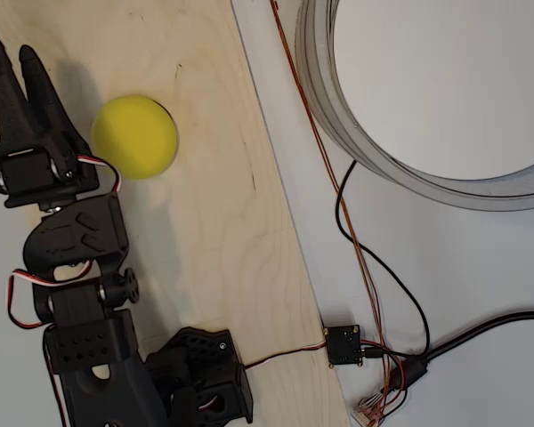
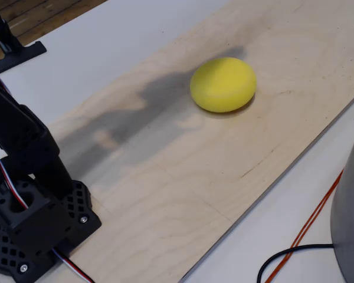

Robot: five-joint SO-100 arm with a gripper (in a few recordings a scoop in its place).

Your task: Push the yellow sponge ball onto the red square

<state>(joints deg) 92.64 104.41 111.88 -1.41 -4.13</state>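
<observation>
Just beside half-open tool (image 1: 13, 53) — yellow sponge ball (image 1: 134, 136), bare board (image 1: 222, 222) rightward.

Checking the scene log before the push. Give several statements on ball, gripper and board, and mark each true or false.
1. The yellow sponge ball rests on the wooden board. True.
2. The gripper clamps the ball. False: its fingers lie beside it in the overhead view, holding nothing.
3. The gripper is left of the ball in the overhead view. True.
4. The ball lies on the white table. False: it is on the board.
</observation>
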